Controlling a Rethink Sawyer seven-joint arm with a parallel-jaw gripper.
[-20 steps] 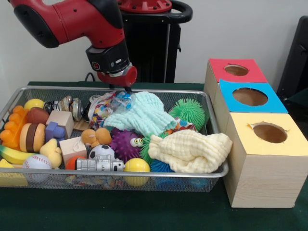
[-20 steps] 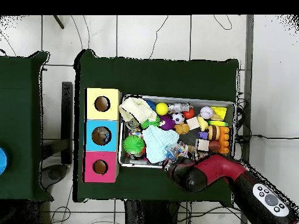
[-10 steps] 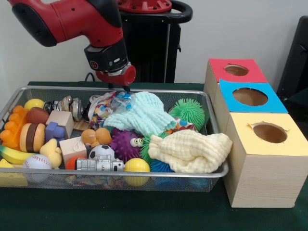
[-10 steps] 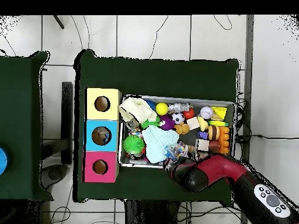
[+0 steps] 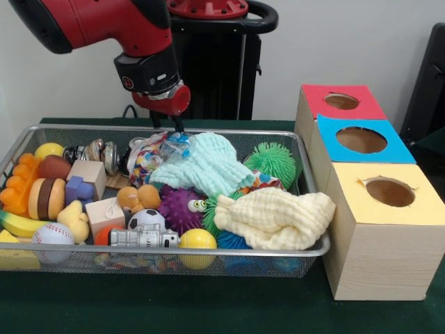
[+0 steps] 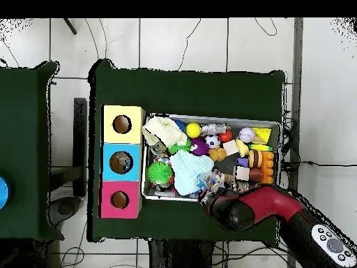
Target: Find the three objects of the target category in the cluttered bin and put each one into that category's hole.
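hovering just above the far rim of the wire bin (image 5: pixel 208 130), the hand (image 5: pixel 169 124) shows two short tips fully apart, open and holding nothing. the target category isn't given; directly below and slightly nearer the camera lies a patterned crinkly bag (image 5: pixel 149 156), beside the mint cloth (image 5: pixel 205 163). its lower part is buried in clutter.

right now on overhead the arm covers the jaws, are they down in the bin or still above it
Observer: Above it. The jaws hang over the mesh bin near its rim on the robot's side, clear of the toys.
Operator: whats closest below them
Observer: A multicoloured toy bundle, right beside the teal cloth.
Operator: anything hidden under the yellow cloth
Observer: A blue spiky ball peeks out from beneath the yellow cloth.
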